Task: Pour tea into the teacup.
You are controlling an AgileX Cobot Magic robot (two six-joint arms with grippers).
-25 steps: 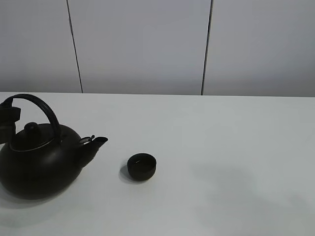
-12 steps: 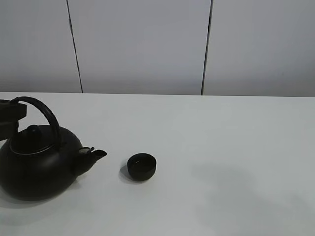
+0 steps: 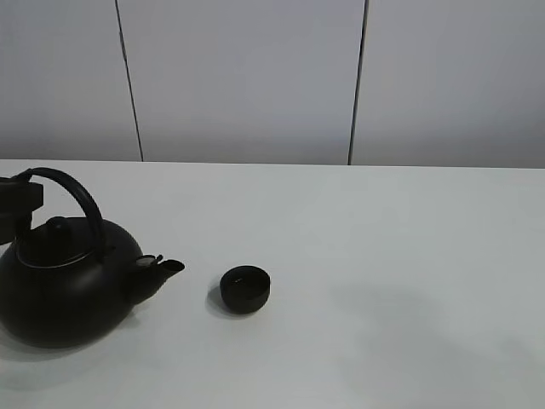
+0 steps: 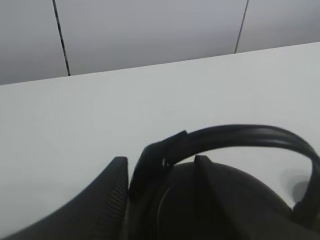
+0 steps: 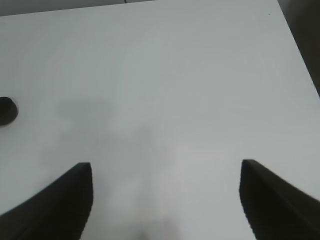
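The small black teacup (image 3: 245, 290) stands on the white table (image 3: 383, 256), just right of the spout of a big black kettle (image 3: 64, 294). The kettle rests upright at the far left. My left gripper (image 3: 19, 206) is at the left end of the kettle's arched handle (image 4: 240, 136). In the left wrist view its fingers (image 4: 110, 197) stand apart on either side of the handle, so this gripper (image 4: 160, 160) is open. My right gripper (image 5: 165, 200) is open over bare table, with the teacup (image 5: 7, 110) far off to one side. No tea shows.
Grey wall panels (image 3: 247, 77) rise behind the table's far edge. The table's right edge (image 5: 300, 55) shows in the right wrist view. Nothing else stands on the white surface.
The kettle has come down and settled level on the table, its spout dropping. The left gripper's fingers have parted from the handle. The teacup and right gripper stayed put.
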